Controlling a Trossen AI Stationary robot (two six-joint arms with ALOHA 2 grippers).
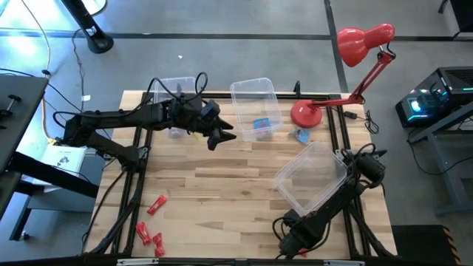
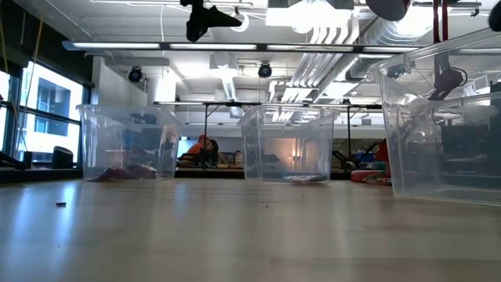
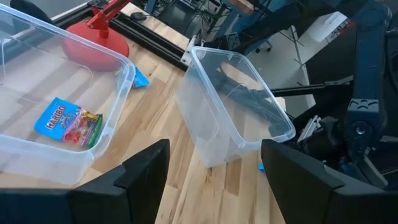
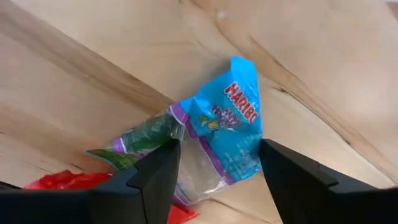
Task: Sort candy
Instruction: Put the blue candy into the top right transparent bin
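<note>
At the near edge of the pale wooden table (image 1: 222, 192), around seven o'clock from its middle, we see red twist-wrapped sweets (image 1: 150, 222) lying loose on the wood, well apart from both grippers.

At four o'clock the right gripper (image 1: 353, 164) sits by the rim of a tilted clear rectangular plastic bin (image 1: 312, 177). In the right wrist view, its two dark fingers (image 4: 152, 177) stand apart with a crumpled blue Haribo packet (image 4: 227, 127) in the gap between them, with something red partly visible at its edge.

Nearer the middle, at eleven o'clock, the left gripper (image 1: 219, 136) hangs above the table, jaws spread wide and empty. From it, at about two o'clock, stands the middle clear plastic bin (image 1: 256, 108), holding a blue Haribo packet with coloured sweets printed on it (image 3: 68, 121).

Another small blue packet (image 1: 301, 135) lies on the wood just beside the round base of the red desk lamp (image 1: 305, 114).

At the far edge, the far-left clear bin (image 2: 129, 141) holds a low dark reddish heap, too unclear for us to name.
</note>
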